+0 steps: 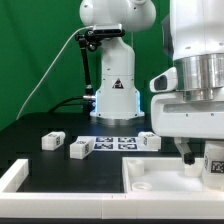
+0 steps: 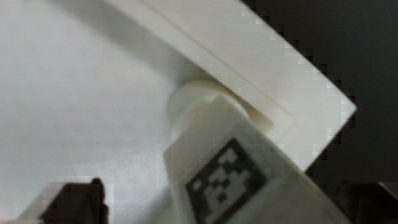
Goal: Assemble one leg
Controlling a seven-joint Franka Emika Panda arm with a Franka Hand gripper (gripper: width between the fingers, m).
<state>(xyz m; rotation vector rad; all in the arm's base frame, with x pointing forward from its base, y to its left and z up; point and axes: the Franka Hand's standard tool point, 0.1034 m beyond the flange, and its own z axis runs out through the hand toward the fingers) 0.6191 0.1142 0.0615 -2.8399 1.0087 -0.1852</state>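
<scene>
A white leg [image 2: 222, 165] with a black-and-white tag stands on end at a corner of the large white panel [image 2: 89, 90], close to its raised rim. My gripper [image 2: 231, 205] straddles the leg. One dark finger [image 2: 80, 200] stands apart from the leg's side with a visible gap, so the jaws are open around it. In the exterior view the gripper [image 1: 203, 158] hangs over the panel [image 1: 150, 175] at the right, with the tagged leg [image 1: 215, 160] beside its finger [image 1: 188, 153]. The far finger is hidden.
Three loose legs [image 1: 53, 140] [image 1: 80, 148] [image 1: 148, 140] lie on the black table around the marker board [image 1: 115, 142]. The robot's base [image 1: 112, 90] stands behind them. A white rim piece [image 1: 15, 178] lies at the exterior view's lower left.
</scene>
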